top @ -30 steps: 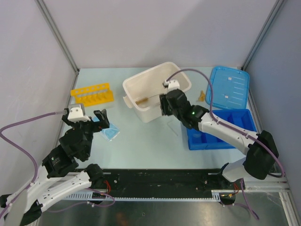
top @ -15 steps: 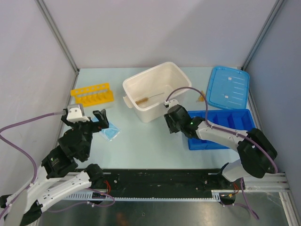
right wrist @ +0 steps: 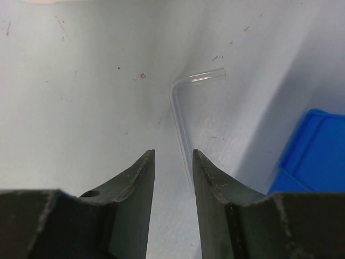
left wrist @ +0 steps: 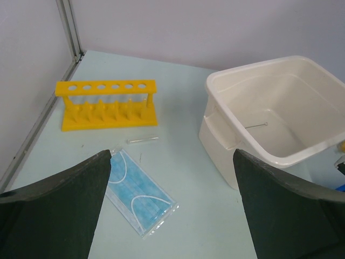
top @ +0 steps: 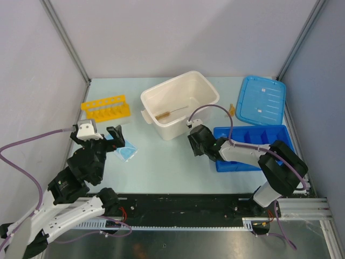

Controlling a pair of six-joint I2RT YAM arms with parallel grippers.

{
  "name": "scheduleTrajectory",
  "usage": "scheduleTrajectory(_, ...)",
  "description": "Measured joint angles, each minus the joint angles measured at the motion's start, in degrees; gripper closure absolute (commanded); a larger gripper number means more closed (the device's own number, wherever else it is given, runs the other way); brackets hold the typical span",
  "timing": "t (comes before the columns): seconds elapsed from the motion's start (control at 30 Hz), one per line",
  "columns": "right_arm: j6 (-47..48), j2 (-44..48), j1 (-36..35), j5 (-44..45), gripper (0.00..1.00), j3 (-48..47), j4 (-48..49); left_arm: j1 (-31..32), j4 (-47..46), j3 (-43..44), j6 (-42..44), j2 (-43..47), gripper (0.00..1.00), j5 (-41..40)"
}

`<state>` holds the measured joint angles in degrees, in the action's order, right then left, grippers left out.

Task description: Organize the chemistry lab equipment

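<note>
Right gripper (right wrist: 172,154), jaws slightly apart, hangs close to a bent clear tube (right wrist: 178,110).

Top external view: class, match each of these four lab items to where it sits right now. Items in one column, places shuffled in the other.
Items
1. yellow tube rack
2. wire brush
3. blue face mask
4. blue lid

Places
A. inside the white tub
B. far right, behind the blue divided tray
C. far left of the table
D. flat on the table by the left gripper

Pairs: 1-C, 2-A, 3-D, 4-B
</note>
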<state>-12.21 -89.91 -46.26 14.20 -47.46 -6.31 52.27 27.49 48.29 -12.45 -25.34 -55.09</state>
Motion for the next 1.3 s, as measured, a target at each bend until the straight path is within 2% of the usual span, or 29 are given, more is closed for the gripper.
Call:
scheduleTrajectory(0.53,-1.3,-3.3,0.1,1.0,0.62,1.7,3.6,0.0,0.0,-0.5,0.0,0.0,0.01,-0.1)
scheduleTrajectory(0.73,-1.9,-3.3,-0.8,1.7,0.72,2.4,5.0,0.0,0.0,-0.6,0.0,0.0,0.01,-0.1)
scheduleTrajectory(0.9,-3.2,-3.2,-3.0,2.7,0.9,2.8,5.6,0.0,0.0,-0.6,0.0,0.0,0.01,-0.1)
scheduleTrajectory(0.97,-3.9,-3.2,-4.5,3.2,0.94,2.9,5.5,0.0,0.0,-0.6,0.0,0.0,0.01,-0.1)
scheduleTrajectory(1.3,-9.0,-3.2,-8.2,6.3,1.0,2.9,4.9,0.0,0.0,-0.6,0.0,0.0,0.01,-0.1)
